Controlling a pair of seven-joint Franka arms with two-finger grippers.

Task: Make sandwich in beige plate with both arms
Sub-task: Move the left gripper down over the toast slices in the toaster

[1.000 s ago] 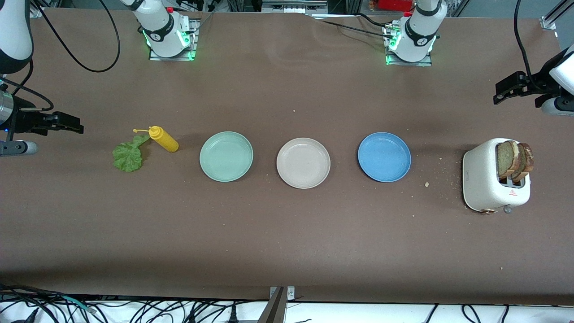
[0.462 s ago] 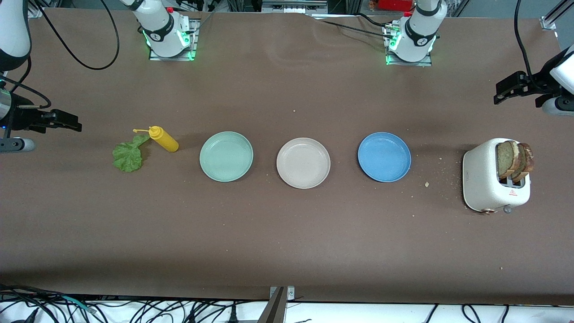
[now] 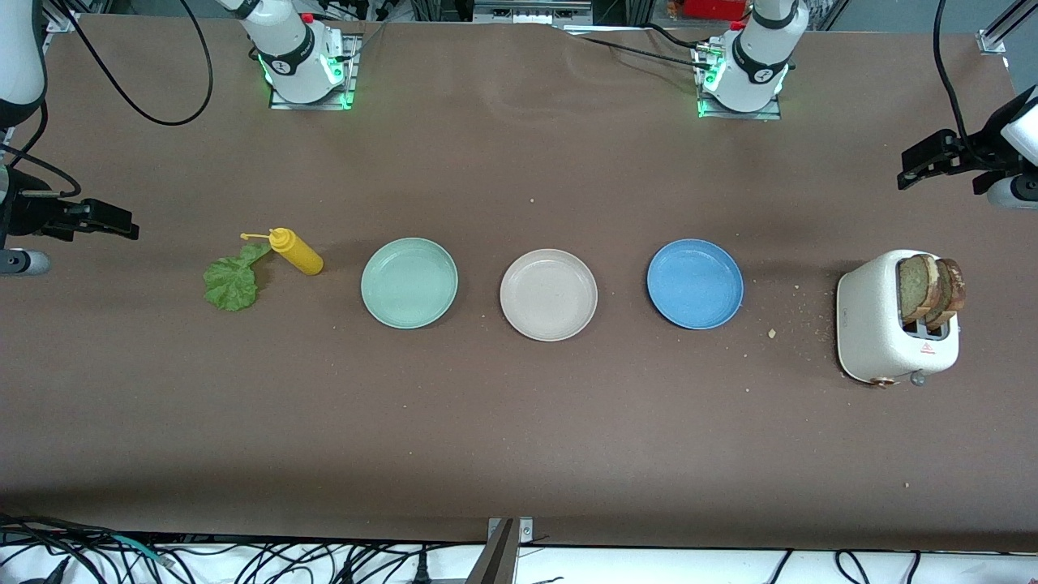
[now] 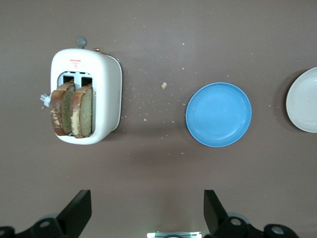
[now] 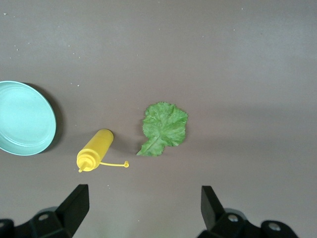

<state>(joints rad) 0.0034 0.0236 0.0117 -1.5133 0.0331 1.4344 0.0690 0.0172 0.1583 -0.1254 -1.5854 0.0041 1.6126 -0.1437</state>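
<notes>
Both claws have drifted outward toward the worktop's ends since a second ago; nothing on the brown worktop (image 3: 519, 422) has shifted. Right claw (image 3: 122, 227) hangs over the worktop edge at the right arm's end, fingers spread wide, gripping nothing. Left claw (image 3: 912, 166) is over the edge at the left arm's end, also wide open and empty.

Round pale beige matte plate (image 3: 548, 294) sits mid-worktop, bare, between the mint-green round plate (image 3: 409, 282) and the blue round plate (image 3: 695, 283), all three apart in a row. Two brown toasted bread slices (image 3: 931, 289) stand upright in the slots of the white toaster (image 3: 880, 332) at the left arm's end, crumbs scattered beside it. Ruffled green lettuce leaf (image 3: 231, 281) lies flat toward the right arm's end, its stem just beside the yellow squeeze bottle (image 3: 296, 251), which lies on its side with cap hanging open.
</notes>
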